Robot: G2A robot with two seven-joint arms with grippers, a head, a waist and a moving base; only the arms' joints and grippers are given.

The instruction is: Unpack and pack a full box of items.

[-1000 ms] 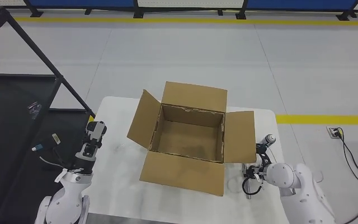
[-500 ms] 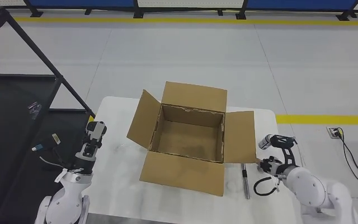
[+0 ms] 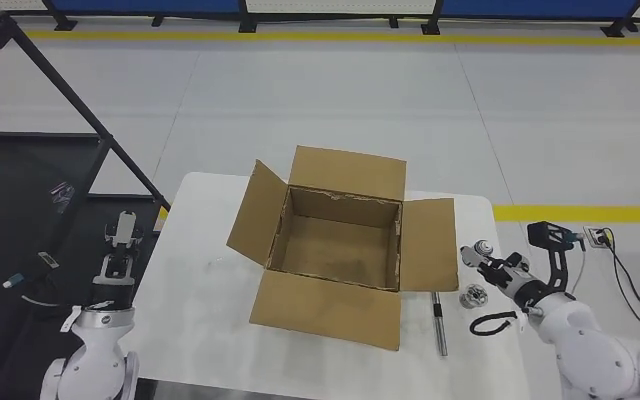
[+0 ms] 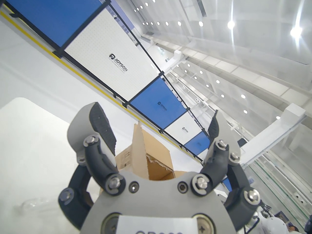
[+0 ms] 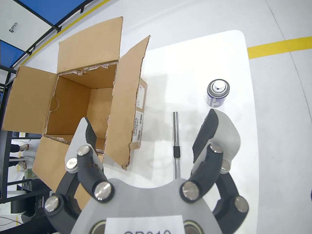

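The right gripper [image 5: 148, 116] has its fingers spread wide and empty. The metal rod [image 5: 176, 132] lies between them on the table [image 5: 219, 57], with the spray can [image 5: 217, 92] just past one fingertip and the open box [image 5: 90, 44] beyond the other. Best to drop straight and pinch across the rod's black band so it lifts level. The left gripper [image 4: 156, 113] likewise gapes empty.

Top view looks steeply down from overhead on the whole surface [image 3: 200, 300] and open box [image 3: 335, 250]. Left wrist view sits low, tilted up toward the ceiling [image 4: 243, 13]. Right wrist view looks down closer. All three share the box.
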